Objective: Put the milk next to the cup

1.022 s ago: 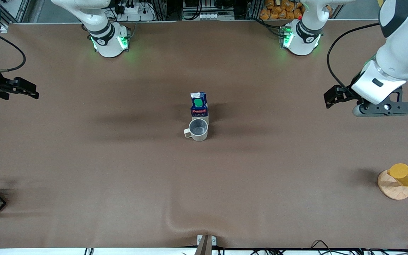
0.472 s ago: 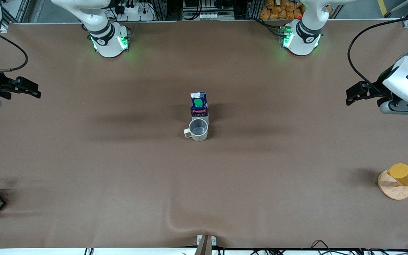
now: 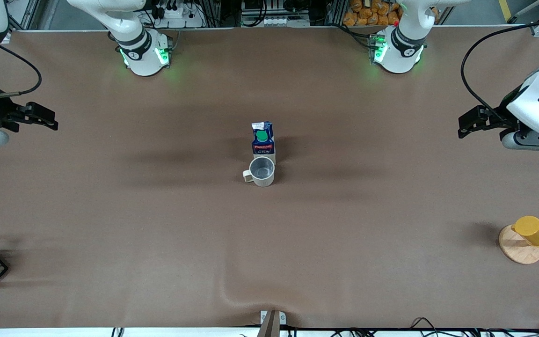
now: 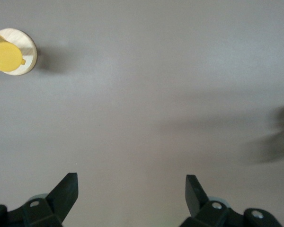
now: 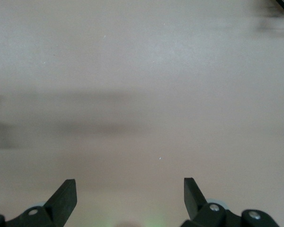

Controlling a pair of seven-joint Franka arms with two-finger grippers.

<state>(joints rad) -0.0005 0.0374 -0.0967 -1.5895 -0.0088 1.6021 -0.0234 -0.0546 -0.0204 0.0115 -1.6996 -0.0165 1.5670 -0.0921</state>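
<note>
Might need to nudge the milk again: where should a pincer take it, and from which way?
Grip the milk on its flat side walls, below the gabled top, coming down from above or in from either arm's end. It stands upright, and the cup sits right against its face nearer the front camera, blocking that approach. Both pincers, left and right, are open.
</note>
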